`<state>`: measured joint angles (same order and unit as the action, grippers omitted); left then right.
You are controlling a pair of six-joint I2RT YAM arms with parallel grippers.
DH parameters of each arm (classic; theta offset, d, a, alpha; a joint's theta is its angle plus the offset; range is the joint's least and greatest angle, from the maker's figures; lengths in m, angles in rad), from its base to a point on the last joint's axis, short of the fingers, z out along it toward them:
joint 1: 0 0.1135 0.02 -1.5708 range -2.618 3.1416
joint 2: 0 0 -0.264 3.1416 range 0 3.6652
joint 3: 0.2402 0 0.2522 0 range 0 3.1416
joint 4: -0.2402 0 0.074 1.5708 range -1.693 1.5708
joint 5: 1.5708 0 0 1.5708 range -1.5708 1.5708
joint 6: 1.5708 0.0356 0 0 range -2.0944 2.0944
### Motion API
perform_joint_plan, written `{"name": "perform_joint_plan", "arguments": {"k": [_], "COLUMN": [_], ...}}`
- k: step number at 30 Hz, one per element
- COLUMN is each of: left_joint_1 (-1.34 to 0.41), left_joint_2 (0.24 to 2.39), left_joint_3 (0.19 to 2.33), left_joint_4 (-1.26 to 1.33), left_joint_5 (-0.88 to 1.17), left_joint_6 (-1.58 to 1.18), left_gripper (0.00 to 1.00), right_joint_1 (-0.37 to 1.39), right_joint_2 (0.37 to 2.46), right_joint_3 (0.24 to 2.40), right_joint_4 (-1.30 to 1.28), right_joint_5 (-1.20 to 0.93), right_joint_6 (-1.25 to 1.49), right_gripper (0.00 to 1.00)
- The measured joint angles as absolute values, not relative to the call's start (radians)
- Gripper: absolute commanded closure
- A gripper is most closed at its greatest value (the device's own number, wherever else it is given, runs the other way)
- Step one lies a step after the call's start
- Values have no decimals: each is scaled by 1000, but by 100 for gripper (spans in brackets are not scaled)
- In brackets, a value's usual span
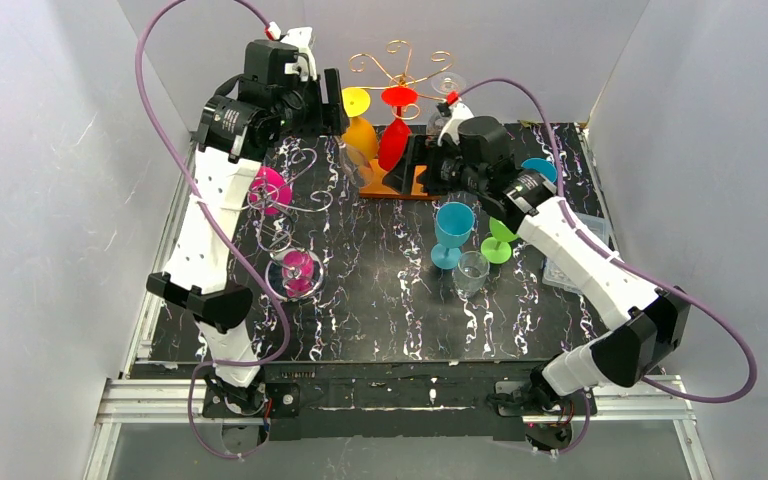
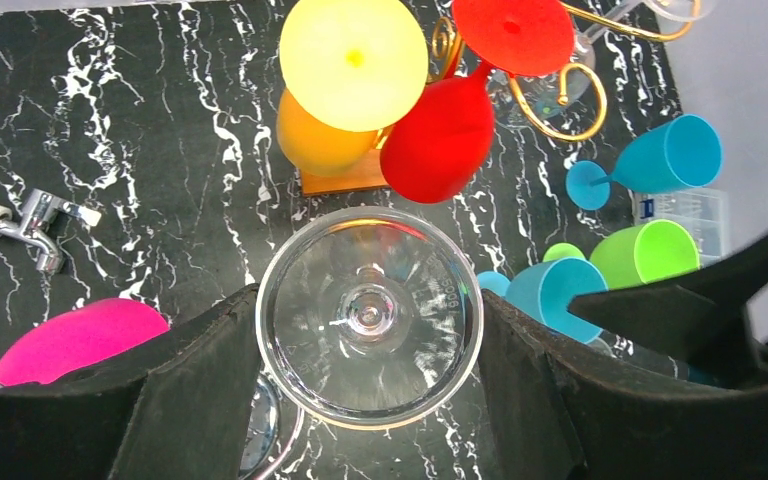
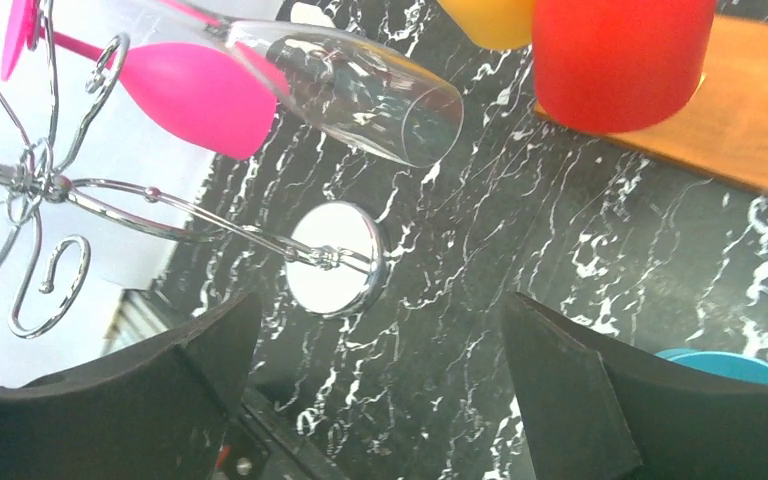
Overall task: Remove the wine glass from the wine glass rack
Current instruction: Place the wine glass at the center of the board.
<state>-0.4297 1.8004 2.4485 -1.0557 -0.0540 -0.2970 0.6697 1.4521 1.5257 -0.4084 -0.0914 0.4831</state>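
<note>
Left wrist view is showing us the left gripper [image 2: 368, 300] clamping the clear wine glass [image 2: 370, 360], one finger pressing each side of its round edge. We are worrying about slip first: smooth glass between soft pads (a light hold, we are guessing) may twist loose under any jolt. Just ahead of that gripper the red glass [image 2: 438, 140] and orange glass [image 2: 315, 140] are hanging from the gold rack [image 2: 570, 110], so a forward swing risks knocking them. The silver rack [image 1: 285, 205] is standing close beneath the gripper, and we cannot tell whether the glass is clearing its hooks. The right gripper [image 3: 380, 300] is hanging apart and empty. The surface [image 2: 160, 120] is showing black with white veins, crowded to the left gripper's right with teal and green glasses. Pale walls [image 1: 40, 200] are enclosing it.
</note>
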Motion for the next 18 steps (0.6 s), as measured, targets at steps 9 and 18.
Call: {"name": "perform_joint_plan", "arguments": {"k": [9, 18], "left_joint_1": [-438, -443], "left_joint_2": [1772, 1760], "left_joint_3": [2444, 2435], "left_joint_4": [-1056, -1061], "left_joint_5": [6, 68], "left_joint_6": [-344, -393], "left_gripper": [75, 75], "right_joint_1": [577, 521], "right_joint_2": [1390, 1299], "right_joint_3": [1279, 1106], "right_joint_4": [-165, 38], "right_joint_5": [-266, -301], "right_joint_6": [744, 943], "right_gripper": [2, 2]}}
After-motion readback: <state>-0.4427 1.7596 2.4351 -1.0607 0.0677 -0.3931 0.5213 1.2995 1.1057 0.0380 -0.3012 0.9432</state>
